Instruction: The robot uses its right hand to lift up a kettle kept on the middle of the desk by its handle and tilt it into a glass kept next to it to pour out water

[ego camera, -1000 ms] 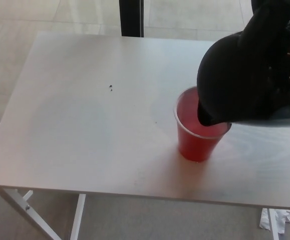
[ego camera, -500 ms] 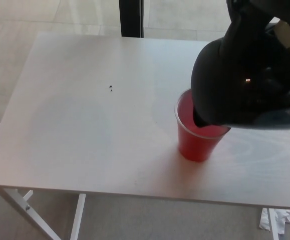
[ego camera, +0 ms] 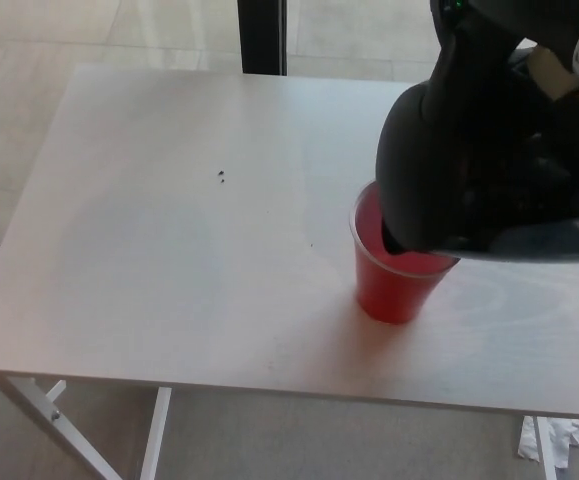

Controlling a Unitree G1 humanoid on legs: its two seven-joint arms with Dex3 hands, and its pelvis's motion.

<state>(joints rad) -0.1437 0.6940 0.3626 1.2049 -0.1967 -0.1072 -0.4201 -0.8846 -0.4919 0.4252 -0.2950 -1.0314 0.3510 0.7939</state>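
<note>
Looking down on a plain white rectangular desk (ego camera: 169, 250), with pale floor tiles showing past its far edge and a dark upright post (ego camera: 262, 35) standing just behind that edge. Sitting toward the desk's right side, closer to the near edge than the far one: a red translucent plastic cup (ego camera: 394, 285), upright, rim partly hidden. Hanging right over it, tilted down: a big black rounded kettle (ego camera: 459, 160), spout end dipping inside the cup's rim on its right side, body filling most of the top right corner and running off the right edge. Gripping the kettle from the upper right: the robot's black right hand (ego camera: 559, 130), though honestly blending into the black kettle so much that the fingers aren't readable one by one; closed on the handle as far as can be made out. Not seeing the left hand anywhere. Leaving loads of open room: whole left half and the middle of the desk bare apart from a couple of tiny dark specks (ego camera: 221, 177) well away from the cup, toward the far left. Peeking out below the near edge at the left corner: white metal desk legs (ego camera: 59, 420). Lying on the floor past the near right corner: some crumpled white scrap (ego camera: 554, 440).
</note>
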